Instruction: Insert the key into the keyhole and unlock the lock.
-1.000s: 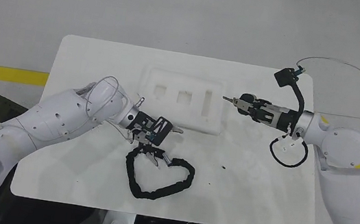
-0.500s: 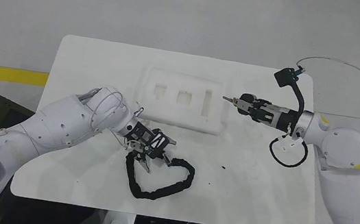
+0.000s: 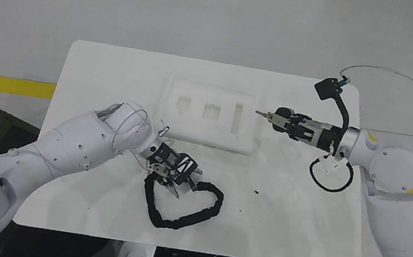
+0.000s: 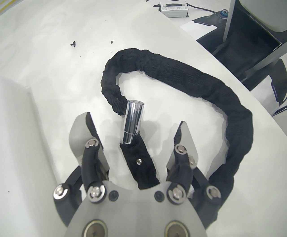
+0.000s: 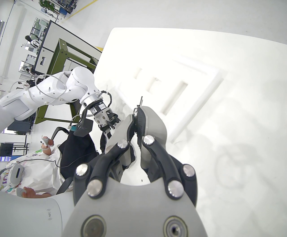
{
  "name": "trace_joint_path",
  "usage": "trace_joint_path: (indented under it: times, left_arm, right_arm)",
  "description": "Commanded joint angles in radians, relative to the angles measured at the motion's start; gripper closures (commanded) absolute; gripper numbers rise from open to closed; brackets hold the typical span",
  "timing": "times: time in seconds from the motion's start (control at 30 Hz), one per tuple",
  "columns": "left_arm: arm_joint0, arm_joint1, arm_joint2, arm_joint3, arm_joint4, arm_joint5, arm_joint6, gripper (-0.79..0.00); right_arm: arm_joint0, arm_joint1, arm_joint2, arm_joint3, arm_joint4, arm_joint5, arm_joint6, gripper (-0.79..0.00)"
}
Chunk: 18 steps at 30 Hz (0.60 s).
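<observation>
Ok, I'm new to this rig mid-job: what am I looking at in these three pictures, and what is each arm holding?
A two-armed robot at a white table. The top picture looks down from above its arms; the other two come from wrist cameras. On the table lie a foam tray and a black chain lock. The left gripper is open astride the lock's chrome cylinder, holding nothing. The right gripper is shut on the key, beside the tray.

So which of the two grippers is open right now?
The left gripper, spread open either side of the chrome lock cylinder; the right gripper is shut on the key.
</observation>
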Motion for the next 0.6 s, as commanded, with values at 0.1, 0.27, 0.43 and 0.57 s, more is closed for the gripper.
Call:
trace_joint_path:
  times: [0.1, 0.27, 0.43, 0.57]
  left_arm:
    - [-0.001, -0.013, 0.0, 0.017, 0.002, 0.0, 0.0, -0.419]
    - [-0.001, -0.022, 0.0, 0.03, 0.007, 0.0, 0.0, -0.372]
    - [0.002, -0.032, 0.0, 0.034, 0.013, 0.0, 0.0, -0.265]
    - [0.003, -0.039, 0.0, 0.042, 0.016, 0.0, 0.0, -0.108]
  right_arm:
    - [0.0, 0.0, 0.0, 0.0, 0.0, 0.0, 0.0, 0.0]
    - [0.0, 0.0, 0.0, 0.0, 0.0, 0.0, 0.0, 0.0]
    - [0.0, 0.0, 0.0, 0.0, 0.0, 0.0, 0.0, 0.0]
    - [0.0, 0.0, 0.0, 0.0, 0.0, 0.0, 0.0, 0.0]
